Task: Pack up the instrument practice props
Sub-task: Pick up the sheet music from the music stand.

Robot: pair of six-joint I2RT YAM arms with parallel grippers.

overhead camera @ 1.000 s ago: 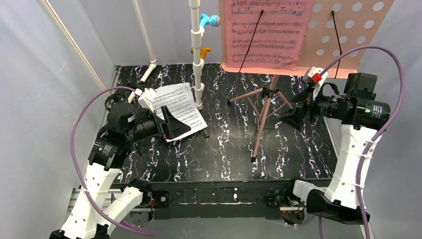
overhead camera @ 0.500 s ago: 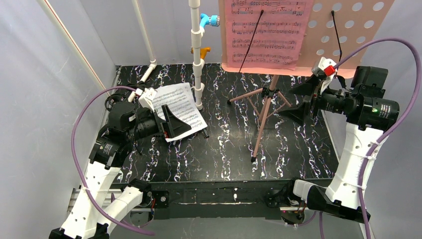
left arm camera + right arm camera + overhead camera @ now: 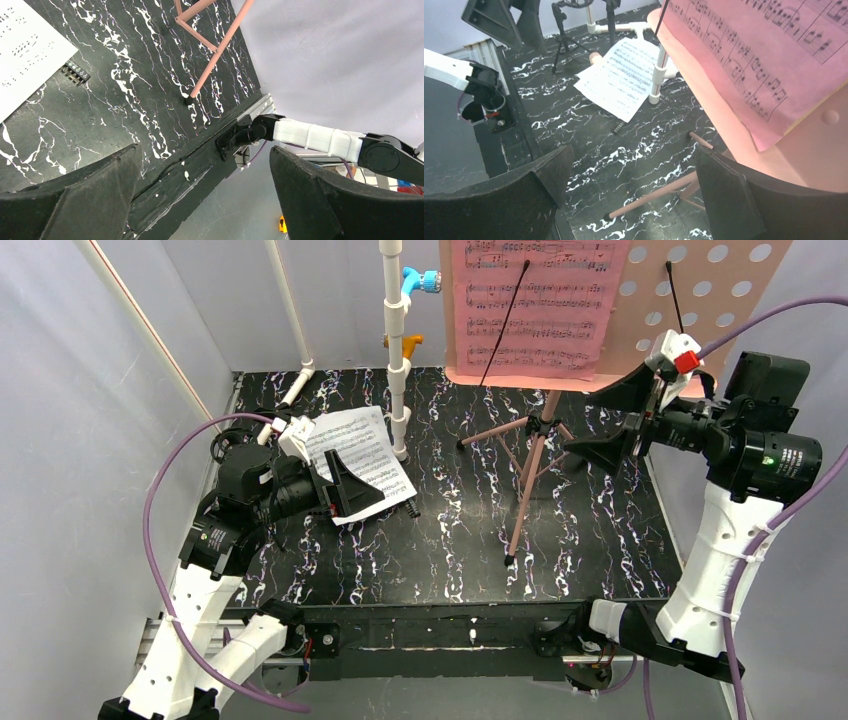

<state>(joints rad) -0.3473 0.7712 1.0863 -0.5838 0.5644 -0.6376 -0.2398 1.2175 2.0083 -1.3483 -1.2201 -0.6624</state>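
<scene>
Soft, even light falls from above. The pale walls [image 3: 90, 440] are bright, and shadows on the black table [image 3: 450, 540] are faint. The top view is sharp throughout. In the wrist views the fingers [image 3: 65, 200] are dark and slightly soft. The pink page [image 3: 744, 55], close to the lens, looks washed out towards the right edge.

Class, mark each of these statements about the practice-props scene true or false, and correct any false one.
1. A pink page rests on the music stand. True.
2. The white page lies on the table. True.
3. The right fingers clamp the stand's leg. False: they are open and hold nothing.
4. The left fingers pinch the white page. False: they are open and empty.
5. The stand lies folded flat. False: it stands upright on its tripod legs.
</scene>
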